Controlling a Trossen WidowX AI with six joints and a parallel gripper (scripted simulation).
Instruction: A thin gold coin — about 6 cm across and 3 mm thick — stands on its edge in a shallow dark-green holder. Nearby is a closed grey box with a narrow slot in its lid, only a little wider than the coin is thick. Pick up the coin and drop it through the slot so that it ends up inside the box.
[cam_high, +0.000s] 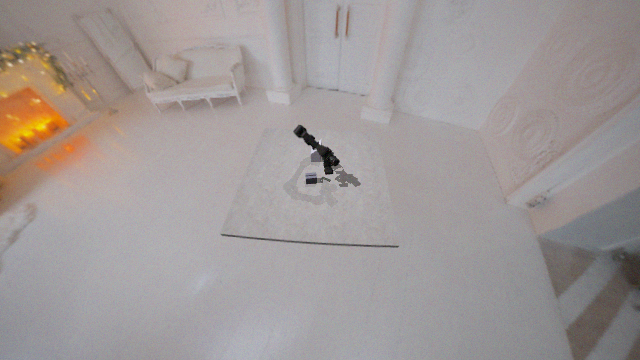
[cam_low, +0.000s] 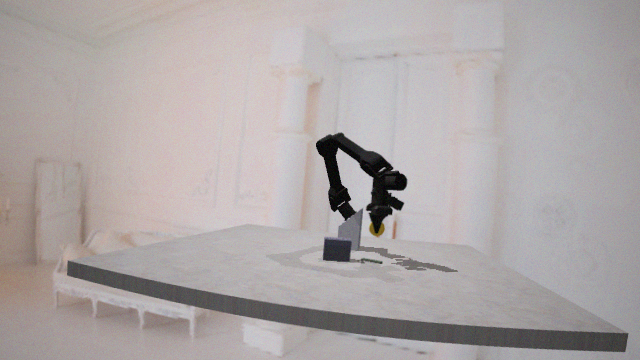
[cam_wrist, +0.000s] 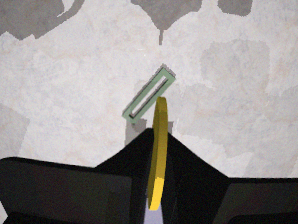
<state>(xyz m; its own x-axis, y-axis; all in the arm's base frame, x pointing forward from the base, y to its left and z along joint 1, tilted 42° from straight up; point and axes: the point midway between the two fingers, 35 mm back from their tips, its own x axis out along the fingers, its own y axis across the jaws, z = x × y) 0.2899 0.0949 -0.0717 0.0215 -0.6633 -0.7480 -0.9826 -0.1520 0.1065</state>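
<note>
While our black parallel-jaw claw (cam_low: 378, 220) hangs point-down above the pale grey marbled worktop (cam_low: 210, 280), it is clamped on the thin gold round coin (cam_low: 376, 229), which we see in the exterior view as a small yellow disc poking out below the fingertips, raised well off the surface. From the wrist view the coin (cam_wrist: 157, 156) runs edge-on between the two dark fingers, its forward rim reaching past their tips. Below it on the worktop lies the shallow dark-green holder (cam_wrist: 149, 94), a narrow slotted frame turned at a slant to the coin's line and holding nothing; in the exterior view the holder (cam_low: 371, 260) is only a thin dark streak. The closed dark grey box (cam_low: 337, 249) stands on the worktop to the left of the holder in that view, apart from it, and the claw is off to its right rather than over it; we cannot make out the slot in its lid. A lighter grey upright panel (cam_low: 351, 229) stands just behind the box, between it and the arm's base. All these things sit near the middle of the worktop, well apart from its dark front edge (cam_low: 350, 325), with broad surface around them.
</note>
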